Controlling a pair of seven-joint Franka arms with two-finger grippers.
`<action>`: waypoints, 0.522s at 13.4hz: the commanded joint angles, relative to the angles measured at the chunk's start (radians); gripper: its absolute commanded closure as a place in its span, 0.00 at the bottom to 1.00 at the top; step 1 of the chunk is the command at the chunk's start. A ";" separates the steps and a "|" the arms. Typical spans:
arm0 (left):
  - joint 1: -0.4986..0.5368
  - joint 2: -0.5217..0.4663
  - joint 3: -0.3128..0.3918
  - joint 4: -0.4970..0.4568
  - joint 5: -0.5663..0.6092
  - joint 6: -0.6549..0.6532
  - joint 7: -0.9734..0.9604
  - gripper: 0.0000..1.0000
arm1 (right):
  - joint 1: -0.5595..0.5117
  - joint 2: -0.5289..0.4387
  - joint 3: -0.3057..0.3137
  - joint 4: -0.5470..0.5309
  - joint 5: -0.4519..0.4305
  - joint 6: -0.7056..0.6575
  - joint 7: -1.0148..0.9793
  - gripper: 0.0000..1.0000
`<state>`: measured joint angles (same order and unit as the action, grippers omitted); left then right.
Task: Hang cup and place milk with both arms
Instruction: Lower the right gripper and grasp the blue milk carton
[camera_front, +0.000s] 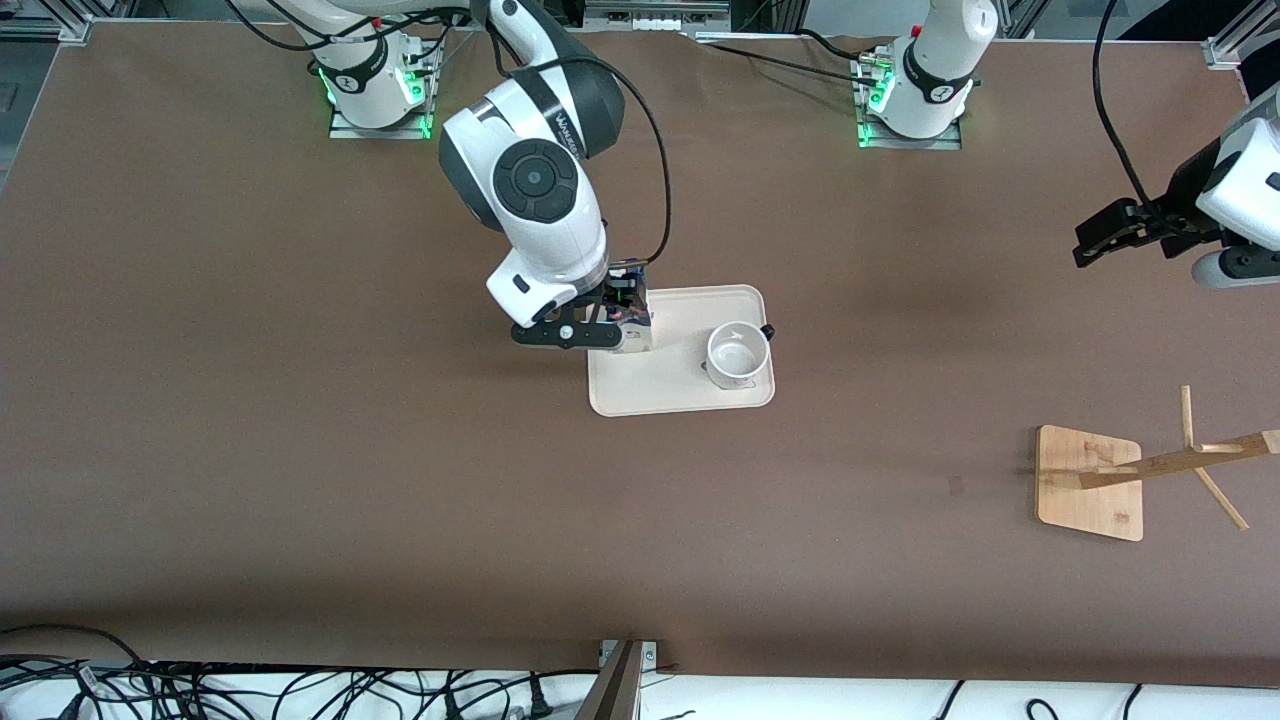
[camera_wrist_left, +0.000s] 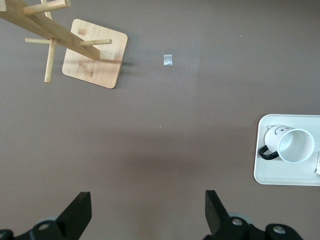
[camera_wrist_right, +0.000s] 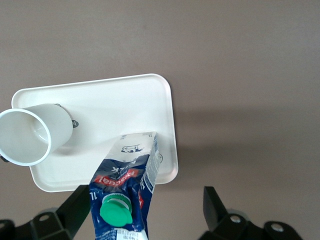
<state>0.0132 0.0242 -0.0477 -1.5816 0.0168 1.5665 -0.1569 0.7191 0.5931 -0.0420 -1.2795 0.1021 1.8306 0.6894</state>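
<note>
The milk (camera_wrist_right: 125, 180), a blue-topped carton with a green cap, stands on the white tray (camera_wrist_right: 115, 105) at its end toward the right arm. My right gripper (camera_wrist_right: 145, 212) is open around the carton's top, which sits close to one finger (camera_wrist_right: 75, 210) with a wide gap to the other. In the front view the right gripper (camera_front: 610, 325) covers most of the milk (camera_front: 637, 335). The cup (camera_front: 738, 355), a white mug with a dark handle, stands upright on the tray's (camera_front: 680, 385) other end. My left gripper (camera_wrist_left: 147, 210) hangs open and holds nothing, over bare table at the left arm's end (camera_front: 1100, 235).
A wooden cup rack (camera_front: 1090, 480) with pegs stands on a square base toward the left arm's end, nearer the front camera than the tray. The left wrist view shows the rack (camera_wrist_left: 95, 52), the cup (camera_wrist_left: 295, 145) and a small pale mark (camera_wrist_left: 168, 59) on the table.
</note>
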 joint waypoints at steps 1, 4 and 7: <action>0.004 0.000 0.000 0.003 -0.017 0.006 0.008 0.00 | 0.039 0.046 -0.007 0.074 0.007 -0.007 0.044 0.00; 0.004 0.000 0.000 0.000 -0.017 0.006 0.008 0.00 | 0.055 0.056 -0.006 0.080 0.007 -0.007 0.067 0.00; 0.004 0.000 0.000 0.000 -0.017 0.006 0.008 0.00 | 0.068 0.063 -0.006 0.077 0.004 -0.008 0.055 0.00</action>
<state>0.0133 0.0257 -0.0478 -1.5816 0.0168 1.5675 -0.1569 0.7766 0.6379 -0.0415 -1.2330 0.1021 1.8335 0.7402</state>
